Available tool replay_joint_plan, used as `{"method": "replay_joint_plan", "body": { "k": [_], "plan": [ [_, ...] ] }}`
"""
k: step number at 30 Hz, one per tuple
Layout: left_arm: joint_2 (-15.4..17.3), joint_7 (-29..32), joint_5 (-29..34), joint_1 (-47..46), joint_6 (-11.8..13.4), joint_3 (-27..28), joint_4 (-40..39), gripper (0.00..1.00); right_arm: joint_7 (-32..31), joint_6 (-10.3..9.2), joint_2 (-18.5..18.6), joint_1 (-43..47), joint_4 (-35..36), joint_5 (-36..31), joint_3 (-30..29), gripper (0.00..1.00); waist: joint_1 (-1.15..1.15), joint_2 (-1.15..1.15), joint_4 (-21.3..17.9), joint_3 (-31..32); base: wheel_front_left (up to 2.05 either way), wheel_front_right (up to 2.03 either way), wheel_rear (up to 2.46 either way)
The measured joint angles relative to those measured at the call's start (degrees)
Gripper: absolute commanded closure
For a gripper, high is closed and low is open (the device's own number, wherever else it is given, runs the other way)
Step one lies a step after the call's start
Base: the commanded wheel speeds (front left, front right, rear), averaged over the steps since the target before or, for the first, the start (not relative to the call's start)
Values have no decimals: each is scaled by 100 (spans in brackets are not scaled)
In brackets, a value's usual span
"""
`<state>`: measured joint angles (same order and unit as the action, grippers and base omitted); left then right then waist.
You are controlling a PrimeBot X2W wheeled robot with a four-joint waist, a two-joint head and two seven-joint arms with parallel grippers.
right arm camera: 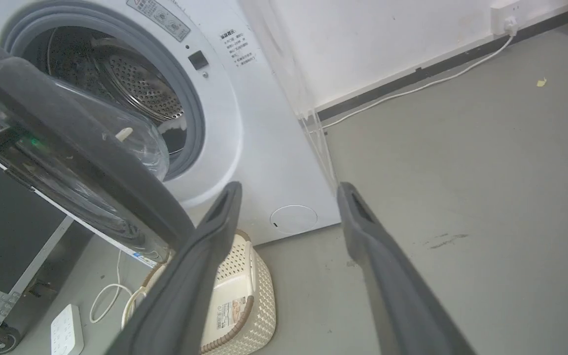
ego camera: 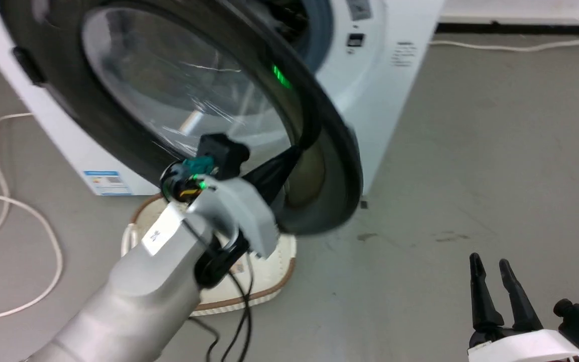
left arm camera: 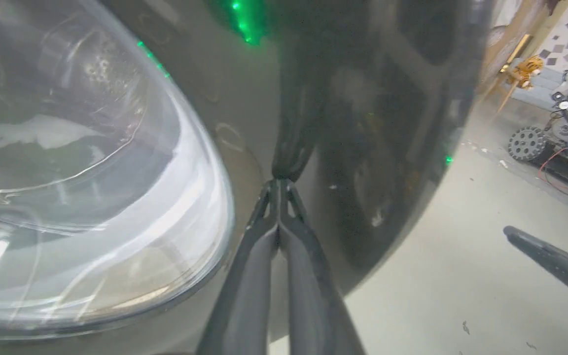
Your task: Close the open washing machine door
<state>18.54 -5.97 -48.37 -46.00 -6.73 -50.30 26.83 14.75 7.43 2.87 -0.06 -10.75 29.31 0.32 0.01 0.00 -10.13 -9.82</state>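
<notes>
Left claw [left arm camera: 280, 182] together, tips on ajar washing machine door [ego camera: 169, 90], right claw [ego camera: 489, 261] apart

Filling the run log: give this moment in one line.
large round glossy black washing machine door: part-open | left gripper: shut, tips on door | right gripper: open, empty

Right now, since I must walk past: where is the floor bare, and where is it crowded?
Bare: the floor right of the washing machine, between its side, the wall cable and the right gripper. Crowded: at the door, with the basket below and the left gripper against it; a white cord loops at the left.
</notes>
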Motion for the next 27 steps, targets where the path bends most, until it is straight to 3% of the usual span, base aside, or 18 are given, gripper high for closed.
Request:
{"method": "replay_joint_plan", "body": {
  "k": [7,14,19,24,27],
  "plan": [
    [-500,-314,21,-451,-1,77,708,100,0,0,0,3,8,11,-22,0,0,0,-77,-88,0,0,0],
    [-541,-736,-183,-510,5,499,940,100,0,0,-1,6,8,-7,-23,0,0,0,196,127,0,0,0],
    [-250,-871,-149,-416,318,1482,677,100,0,0,-1,23,14,-74,-47,0,-1,0,449,378,0,0,0],
    [52,-879,700,375,771,3033,-413,100,0,0,-1,122,29,-110,-23,0,-1,0,683,639,0,0,0],
    [74,-878,1295,1105,928,3542,-951,100,1,0,-2,192,27,-110,1,0,-2,0,789,782,0,0,0]
  ]
}}
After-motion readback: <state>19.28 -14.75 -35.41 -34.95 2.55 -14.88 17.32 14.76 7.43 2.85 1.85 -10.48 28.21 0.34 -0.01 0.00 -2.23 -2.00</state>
